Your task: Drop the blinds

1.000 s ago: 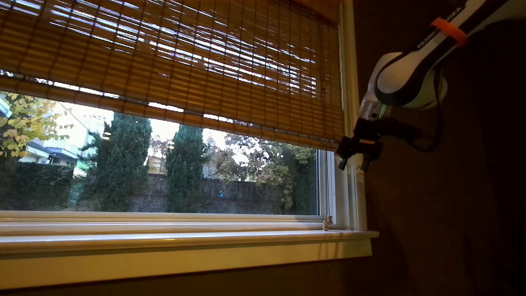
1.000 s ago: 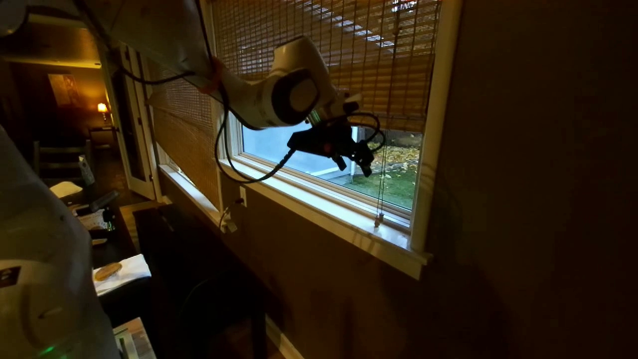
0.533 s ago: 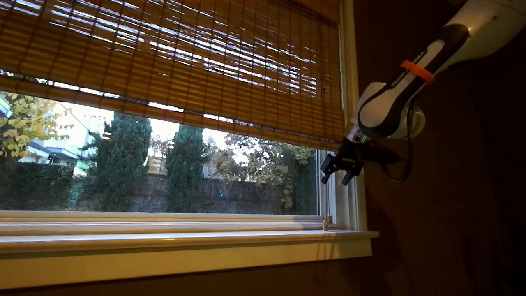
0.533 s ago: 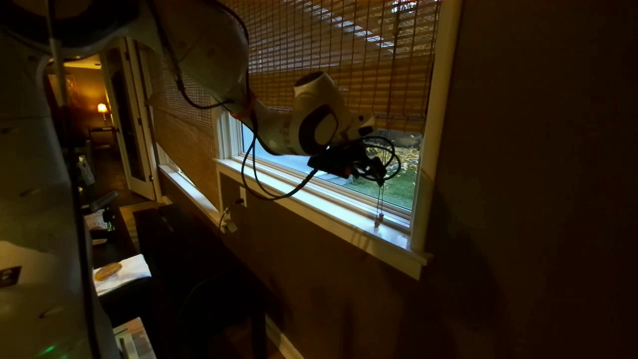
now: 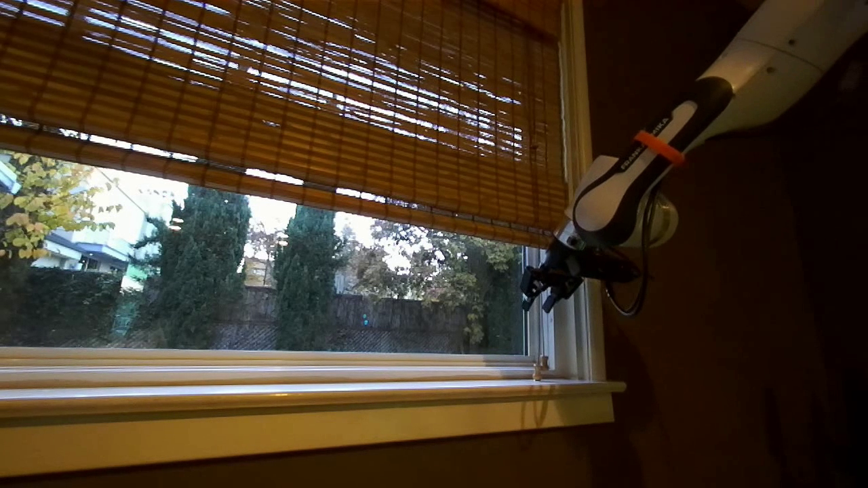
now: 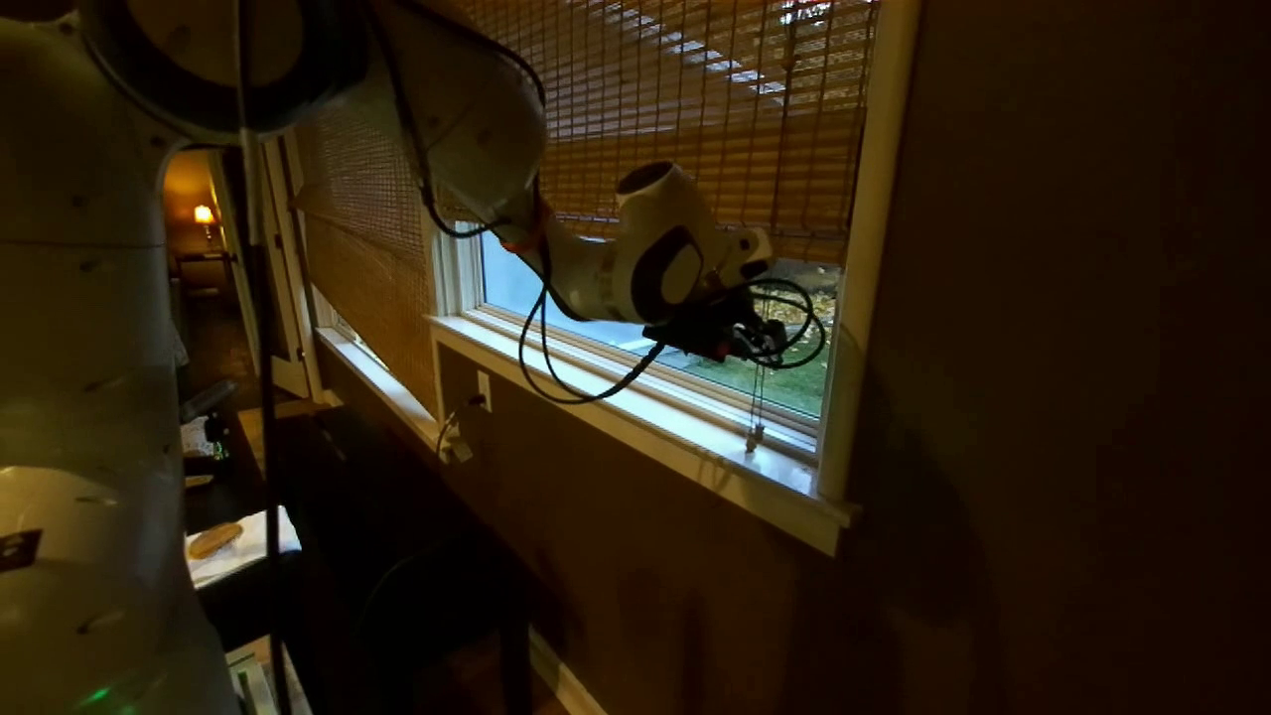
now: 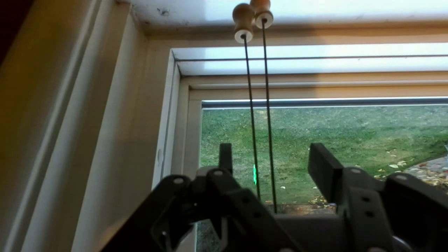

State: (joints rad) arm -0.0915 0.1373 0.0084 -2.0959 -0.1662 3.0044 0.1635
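We've got the brown-tan woven bamboo blinds (image 5: 305,149) hanging across the upper part of the cream-white window frame (image 5: 580,102), their lower edge well above its bottom. Our black two-finger end effector (image 7: 271,161) sits near the frame's side jamb, jaws spread well apart, gripping nothing. Two thin dark cords (image 7: 268,122) show between the jaws in the wrist view; we can't tell depth. Pale wooden pulls (image 7: 242,19) end the cords by the frame's lower corner. White-and-black arm (image 5: 610,203) slopes down near the frame.
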